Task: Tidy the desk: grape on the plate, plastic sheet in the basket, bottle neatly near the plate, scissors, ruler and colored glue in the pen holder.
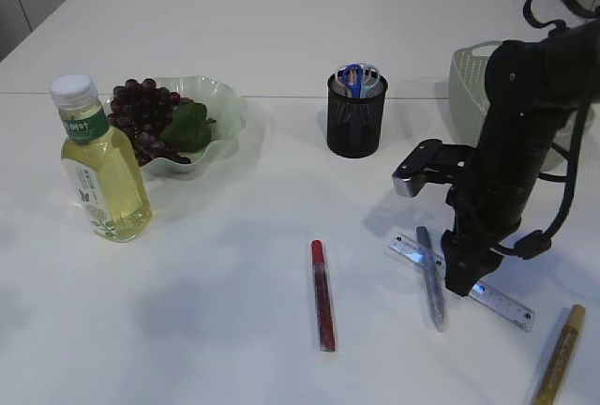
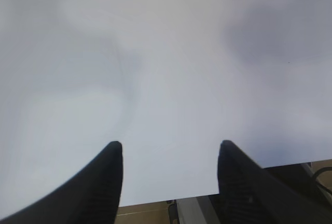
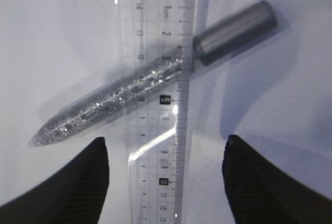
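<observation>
white table, matte and smooth, fills your exterior view; pale wall panels close the room behind it. take the black mesh pen holder as your landmark.

- in the pen holder: scissors, blue handles up.
- left of the pen holder: translucent wavy plate holding the grape bunch and a green leaf; nearer you than the plate, just beside it, the bottle stands upright, yellow liquid, white cap.
- right of the pen holder: pale green basket, partly hidden by the right arm; you cannot tell what is inside.
- in front of the pen holder: red glue stick lying alone.
- front-right of the pen holder: clear ruler flat on the table, silver glitter glue lying across it, touching. gold glue stick further right, near the edge of view.
- right gripper: you see it above the ruler and silver glue, jaws wide apart, one either side of the ruler, holding nothing.
- left gripper: out of the exterior view; your wrist view shows jaws parted over bare white table, its edge just below, nothing between them.
</observation>
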